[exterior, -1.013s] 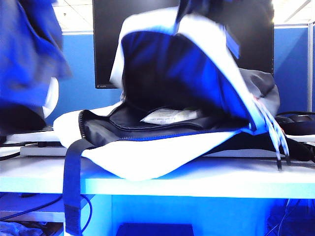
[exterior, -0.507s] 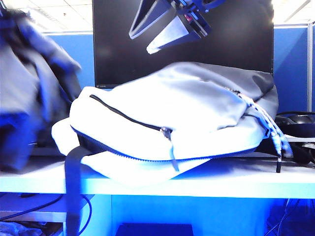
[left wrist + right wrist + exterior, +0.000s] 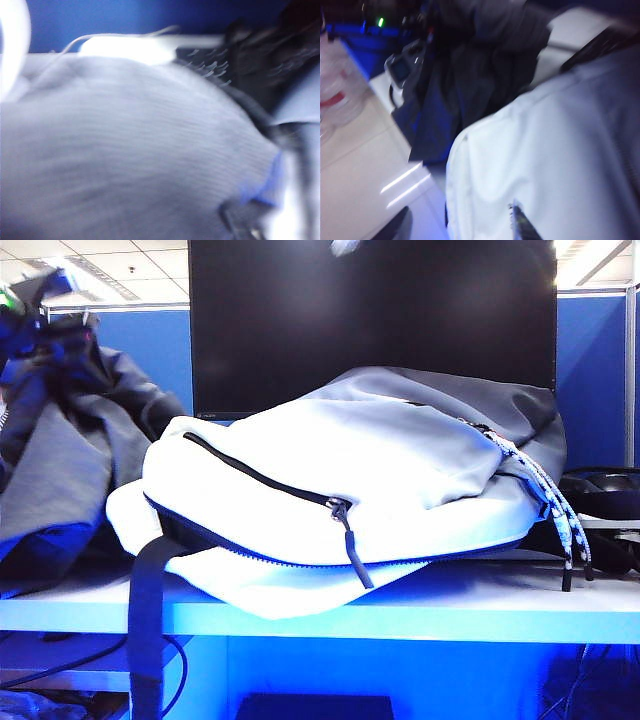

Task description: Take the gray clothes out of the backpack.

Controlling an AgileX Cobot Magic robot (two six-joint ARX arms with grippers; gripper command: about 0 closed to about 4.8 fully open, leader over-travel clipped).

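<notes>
The backpack [image 3: 380,490] is lying flat across the white table [image 3: 480,605], its main flap down over the opening, so I cannot see inside it. Its dark strap [image 3: 148,620] is hanging over the table's front edge, and the speckled cords [image 3: 560,510] are dangling at its right end.

The gray clothes [image 3: 70,460] are sitting outside the backpack, heaped on the table at the left of the exterior view, just beside the backpack's left end. My left gripper [image 3: 40,315] is hovering at the top of that heap; my left wrist view is showing only blurred ribbed gray fabric [image 3: 130,150] up close, and I cannot tell how wide those fingers are standing.

My right gripper [image 3: 460,227] is hanging above the backpack's pale shell [image 3: 550,160], its two fingertips [image 3: 522,222] standing apart with nothing between them. Tiled floor is showing beside the backpack there.
</notes>
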